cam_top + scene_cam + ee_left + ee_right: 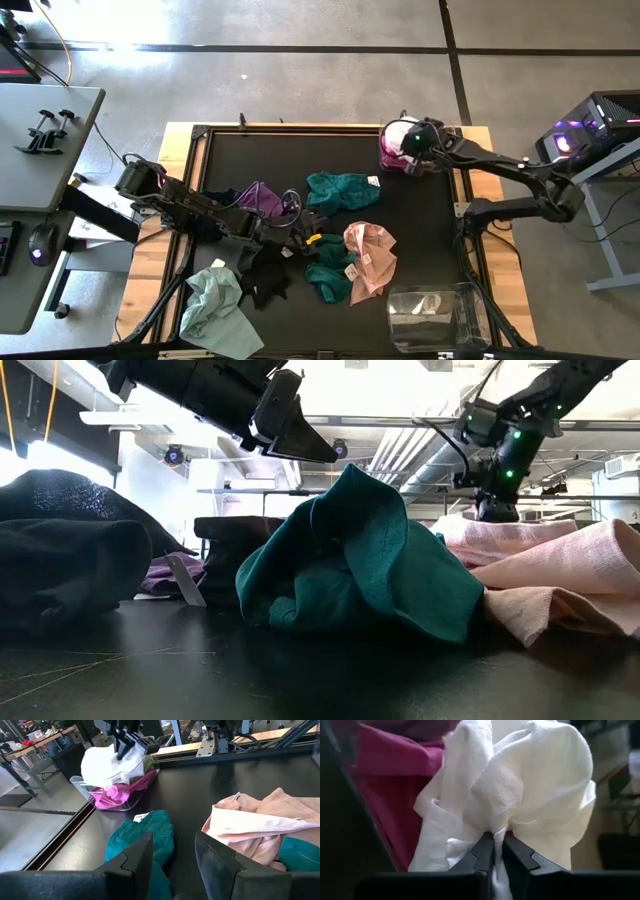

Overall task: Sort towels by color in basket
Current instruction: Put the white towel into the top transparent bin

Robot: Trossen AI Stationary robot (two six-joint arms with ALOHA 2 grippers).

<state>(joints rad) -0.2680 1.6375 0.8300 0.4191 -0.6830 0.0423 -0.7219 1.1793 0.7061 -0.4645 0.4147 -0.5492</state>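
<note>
A clear basket (82,784) at the table's far right corner holds a magenta towel (392,155) and a white towel (530,785). My right gripper (493,845) is over the basket, shut on the white towel. Loose on the table lie a purple towel (260,198), two teal towels (343,190) (330,280), a pink towel (370,255), a black towel (265,278) and a pale mint towel (215,305). My left gripper (172,857) hovers open above the middle of the table, near the far teal towel (145,837), holding nothing. My right gripper pinches a gathered fold of the white towel (495,822) between its two fingertips. The fingers come slanting down from above. The bunched towel bulges beyond the fingers and lies against the magenta towel (395,775) in the basket.
A second clear container (435,312) stands at the near right corner, empty. A lime green towel (148,764) shows in the far basket. Wooden rails (500,260) border the black table top. Bare table lies between the teal towel and the basket.
</note>
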